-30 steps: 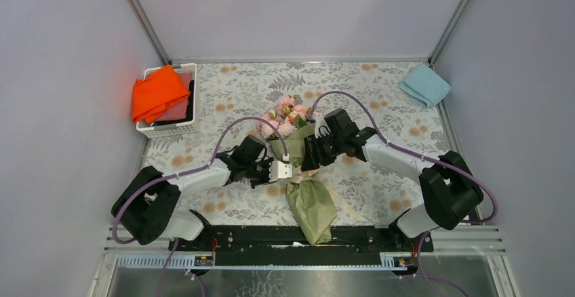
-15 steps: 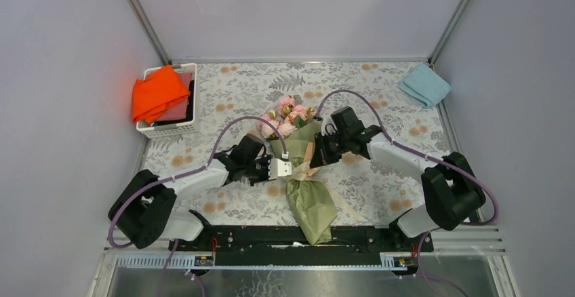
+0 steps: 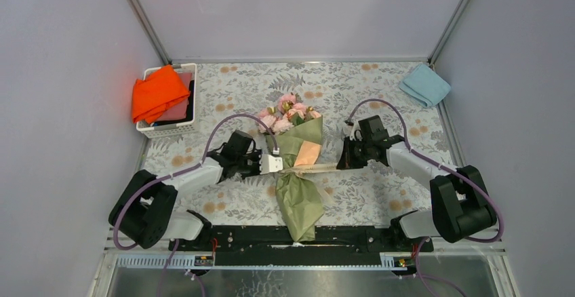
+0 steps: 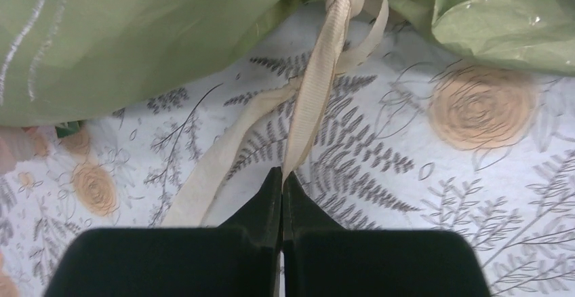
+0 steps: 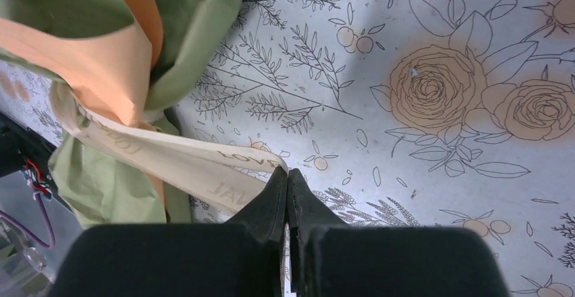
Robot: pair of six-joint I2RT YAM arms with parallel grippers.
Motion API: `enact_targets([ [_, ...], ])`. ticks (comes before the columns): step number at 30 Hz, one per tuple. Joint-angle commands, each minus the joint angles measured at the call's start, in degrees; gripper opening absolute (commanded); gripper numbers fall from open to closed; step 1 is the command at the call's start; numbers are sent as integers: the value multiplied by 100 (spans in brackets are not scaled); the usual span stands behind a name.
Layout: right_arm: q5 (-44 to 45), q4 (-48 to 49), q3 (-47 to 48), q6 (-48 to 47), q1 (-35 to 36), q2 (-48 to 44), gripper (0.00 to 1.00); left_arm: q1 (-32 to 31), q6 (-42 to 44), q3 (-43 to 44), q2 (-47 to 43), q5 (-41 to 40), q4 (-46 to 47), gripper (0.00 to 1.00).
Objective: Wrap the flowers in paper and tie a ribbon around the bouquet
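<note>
The left gripper point(image 4: 281, 178), at the bouquet's point(image 3: 299, 199) nine o'clock, and the right gripper point(image 5: 288, 176), at three o'clock, each pinched the cream ribbon point(image 3: 317, 168) fully closed.

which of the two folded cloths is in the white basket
The orange cloth, at the far left, sits in the white basket; the light blue cloth lies outside it, in the far right corner.

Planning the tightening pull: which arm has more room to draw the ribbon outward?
Probably the left: the left gripper holds the ribbon close beside the bouquet; the right gripper holds it stretched well away.
</note>
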Motion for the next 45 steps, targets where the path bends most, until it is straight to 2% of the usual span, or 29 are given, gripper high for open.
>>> enact_targets([
  [1, 115, 145, -43, -88, -99, 68, 0, 400, 574, -122, 12, -45, 595, 0],
  [8, 111, 309, -233, -162, -592, 243, 0, 969, 1513, -373, 97, 75, 704, 0],
  [15, 106, 372, -236, -258, -1045, 423, 0, 1279, 1625, -422, 99, 196, 731, 0],
  [30, 368, 348, -283, -288, -1750, 106, 0, 1737, 1956, -498, 38, 324, 566, 0],
  [45, 653, 173, -253, -376, -1887, 22, 0, 1931, 2091, -616, -47, 353, 576, 0],
])
